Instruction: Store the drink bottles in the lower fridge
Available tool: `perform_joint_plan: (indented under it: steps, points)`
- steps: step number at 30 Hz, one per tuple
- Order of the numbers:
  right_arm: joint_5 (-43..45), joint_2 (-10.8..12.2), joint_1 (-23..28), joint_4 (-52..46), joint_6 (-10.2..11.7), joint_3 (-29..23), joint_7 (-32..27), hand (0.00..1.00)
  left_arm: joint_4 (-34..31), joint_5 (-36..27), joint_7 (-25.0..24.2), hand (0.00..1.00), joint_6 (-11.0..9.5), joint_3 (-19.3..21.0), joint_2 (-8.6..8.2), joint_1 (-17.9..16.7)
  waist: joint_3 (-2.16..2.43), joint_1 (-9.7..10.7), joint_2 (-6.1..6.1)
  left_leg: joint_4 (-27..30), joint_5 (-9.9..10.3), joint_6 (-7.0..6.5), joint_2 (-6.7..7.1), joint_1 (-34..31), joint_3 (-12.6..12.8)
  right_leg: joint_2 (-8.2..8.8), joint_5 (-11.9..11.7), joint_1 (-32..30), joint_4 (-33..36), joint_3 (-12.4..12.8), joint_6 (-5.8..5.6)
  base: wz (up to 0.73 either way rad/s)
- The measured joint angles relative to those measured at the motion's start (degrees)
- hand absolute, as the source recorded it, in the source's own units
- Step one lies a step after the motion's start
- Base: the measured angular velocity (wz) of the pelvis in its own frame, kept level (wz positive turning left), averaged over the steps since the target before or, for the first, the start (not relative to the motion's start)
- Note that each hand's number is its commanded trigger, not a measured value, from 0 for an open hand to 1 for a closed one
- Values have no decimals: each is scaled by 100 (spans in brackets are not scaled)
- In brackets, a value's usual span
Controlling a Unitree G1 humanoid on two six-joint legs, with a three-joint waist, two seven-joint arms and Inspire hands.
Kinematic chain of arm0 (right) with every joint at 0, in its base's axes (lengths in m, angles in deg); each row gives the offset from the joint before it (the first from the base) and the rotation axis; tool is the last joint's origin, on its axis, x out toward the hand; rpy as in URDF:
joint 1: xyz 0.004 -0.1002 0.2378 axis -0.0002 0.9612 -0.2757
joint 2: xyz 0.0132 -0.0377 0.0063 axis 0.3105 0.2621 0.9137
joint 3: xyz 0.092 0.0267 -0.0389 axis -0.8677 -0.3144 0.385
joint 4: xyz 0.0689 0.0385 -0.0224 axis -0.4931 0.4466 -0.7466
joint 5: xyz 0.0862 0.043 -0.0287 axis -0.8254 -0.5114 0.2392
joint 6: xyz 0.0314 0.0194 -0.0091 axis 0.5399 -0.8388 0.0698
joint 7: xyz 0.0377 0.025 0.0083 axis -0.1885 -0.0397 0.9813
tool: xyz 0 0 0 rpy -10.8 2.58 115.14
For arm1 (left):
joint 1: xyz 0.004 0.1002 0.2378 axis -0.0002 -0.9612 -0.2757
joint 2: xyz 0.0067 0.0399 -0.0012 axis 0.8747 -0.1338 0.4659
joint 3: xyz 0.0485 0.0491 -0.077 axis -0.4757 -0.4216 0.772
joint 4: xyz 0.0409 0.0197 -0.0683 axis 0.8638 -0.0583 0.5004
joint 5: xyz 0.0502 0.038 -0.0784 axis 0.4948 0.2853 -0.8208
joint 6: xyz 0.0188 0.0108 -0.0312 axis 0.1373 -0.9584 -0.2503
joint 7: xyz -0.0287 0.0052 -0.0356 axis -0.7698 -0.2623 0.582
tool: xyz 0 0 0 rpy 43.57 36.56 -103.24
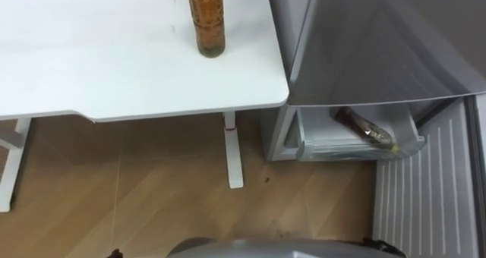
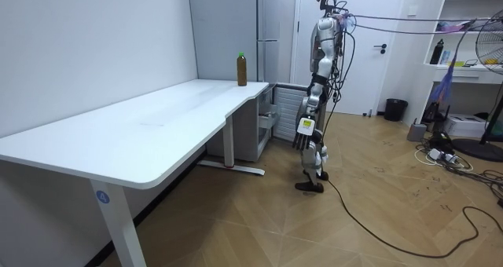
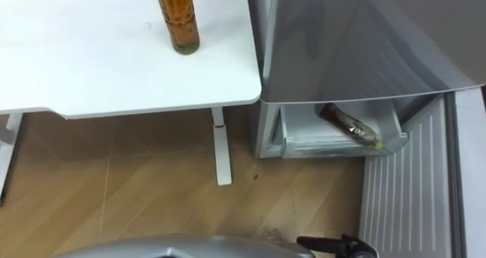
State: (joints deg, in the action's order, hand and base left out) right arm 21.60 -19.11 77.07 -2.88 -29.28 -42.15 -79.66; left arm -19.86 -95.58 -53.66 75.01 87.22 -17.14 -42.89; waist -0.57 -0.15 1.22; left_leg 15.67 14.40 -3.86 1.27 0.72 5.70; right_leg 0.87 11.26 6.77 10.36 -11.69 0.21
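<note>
One drink bottle [image 1: 206, 19] stands upright near the tabletop's [image 1: 91, 53] right edge; a 2nd bottle [image 1: 364, 127] lies in the fridge's [image 1: 364, 38] open lower drawer [image 1: 357, 149]. Left hand [image 2: 305, 138] hangs beside the robot's hip, spread or curled I cannot tell. Next, I think: grip standing bottle at mid-body, keep it vertical, lower it beside the other

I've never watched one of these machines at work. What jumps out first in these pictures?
An amber bottle stands upright near the corner of the white table, right beside the grey fridge. The fridge's lower drawer is pulled open, with a second bottle lying on its side in it. In the room view the robot stands before the fridge, its left hand hanging low.
</note>
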Motion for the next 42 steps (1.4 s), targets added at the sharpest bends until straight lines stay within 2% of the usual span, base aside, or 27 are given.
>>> perform_joint_plan:
  steps: [1,3,4,6,9,11,12,14,19,23,27,28,30,32,36,37,40,41,42]
  points:
    - [-30,1,6,60,-3,-13,-19,0,23,-220,-14,0,3,6,0,16,16,4,-31,7,0,-1,16,11,-39,4,0,52,-43,-18,0,16]
    - [-41,5,38,96,-4,-123,-9,0,22,-465,-77,0,0,71,-9,7,14,-14,-28,7,-2,-6,35,7,-76,14,0,68,-77,1,0,11]
    - [-28,6,50,106,-4,-190,3,0,14,-530,-142,0,-2,229,-27,-5,30,-27,-63,7,-3,-8,37,8,-82,13,0,60,-76,19,0,4]
    - [6,4,50,162,-3,-243,-1,0,14,-836,-145,0,-9,393,-31,16,24,-20,-55,6,-3,-8,41,27,-109,10,0,56,-76,31,0,6]
    - [9,5,50,261,-3,-284,-22,0,68,-1512,-21,0,-30,594,-69,36,17,-40,-61,-11,-2,-7,41,88,-131,3,0,118,-74,53,0,4]
    - [5,4,51,272,-9,-289,-82,0,139,-2312,154,0,-29,786,-141,68,16,-44,-84,-12,-1,-7,41,92,-125,6,1,115,-74,38,-1,0]
    - [5,5,54,268,-10,-295,-99,0,138,-2451,201,0,-26,854,-167,80,19,-42,-91,-15,-1,-7,42,99,-125,6,1,120,-75,30,-1,0]
    - [4,15,111,266,-60,-341,-128,0,116,-2858,424,0,-17,1237,-247,107,20,-102,-107,-43,-1,-7,38,192,-116,5,1,164,-65,41,-1,-2]
    - [15,14,171,274,-220,-468,-315,0,-387,-3537,1223,0,-17,1772,-262,107,16,-221,-115,-41,-2,-6,41,215,-118,5,1,195,-69,56,-1,-1]
    - [65,9,226,316,-252,-503,-328,0,-612,-3988,1805,0,-197,2038,-258,106,20,-314,-127,-72,-4,-5,48,268,-113,5,2,238,-61,88,-1,-2]
    - [509,15,282,309,-247,-598,-330,0,-912,-3671,2287,0,-288,2107,-265,4,46,-327,-134,-98,-17,0,47,297,-111,4,2,237,-58,77,-1,0]
    - [579,8,302,307,-238,-627,-337,0,-1091,-3427,2479,0,-324,2140,-264,-19,37,-328,-99,-105,-23,2,47,281,-114,5,2,238,-59,64,-1,5]
    - [643,-1,302,255,-233,-629,-372,0,-1311,-3013,2775,0,-451,2137,-264,-4,47,-320,-96,-104,-35,2,54,276,-152,11,2,238,-59,21,-1,9]
    - [714,5,263,184,-161,-616,-383,0,-1627,-2436,3138,0,-640,1931,-257,34,50,-285,-94,-84,-42,1,66,233,-218,22,2,243,-54,-124,-1,15]
    - [714,11,287,56,36,-612,-382,0,-1902,-1708,3402,0,-804,1628,-253,162,50,-285,-103,-100,-71,-5,94,219,-287,35,2,253,-62,-139,-1,11]
    - [733,17,288,56,81,-614,-381,0,-2116,-1429,3477,0,-811,1575,-255,145,73,-288,-146,-100,-71,-5,94,218,-292,33,2,255,-64,-137,-1,0]
    - [752,20,288,67,194,-616,-394,0,-2889,-838,3695,0,-905,1492,-264,51,70,-263,-116,-83,-71,-5,103,182,-341,41,2,246,-71,-228,-1,8]
    - [735,18,301,74,204,-615,-427,0,-3122,-572,3770,0,-1002,1443,-274,57,69,-262,-118,-86,-74,-9,112,175,-357,47,2,244,-70,-256,-1,10]
    - [739,21,300,73,203,-613,-451,0,-3186,-410,3802,0,-1034,1430,-274,76,72,-259,-124,-88,-75,-11,115,176,-360,49,2,244,-69,-250,-2,5]
